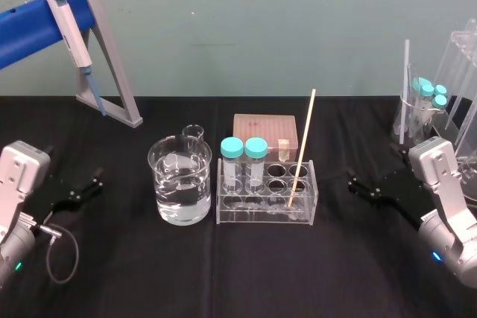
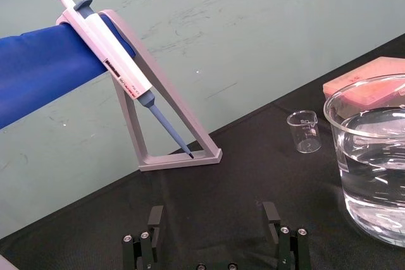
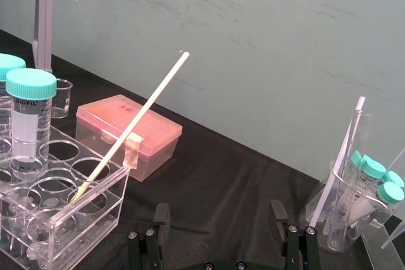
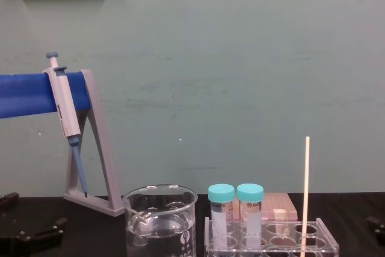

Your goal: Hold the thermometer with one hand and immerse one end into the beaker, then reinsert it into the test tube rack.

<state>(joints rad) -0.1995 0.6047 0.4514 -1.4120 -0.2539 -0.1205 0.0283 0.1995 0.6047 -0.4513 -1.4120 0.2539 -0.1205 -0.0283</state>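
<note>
The thermometer point(image 1: 302, 143) stands a bit tilted in a hole at the right end of the test tube rack point(image 1: 266, 202), in the middle of the black surface point(image 1: 238, 273); two tubes with blue-green caps point(image 1: 244, 148) sit at the rack's left end; the beaker point(image 1: 181, 180), partly full of water, is just left of the rack; the left hand point(image 1: 83, 186) rests low at the far left, wide open and holding nothing; the right hand point(image 1: 356, 184) sits right of the rack, wide open and empty too.
</note>
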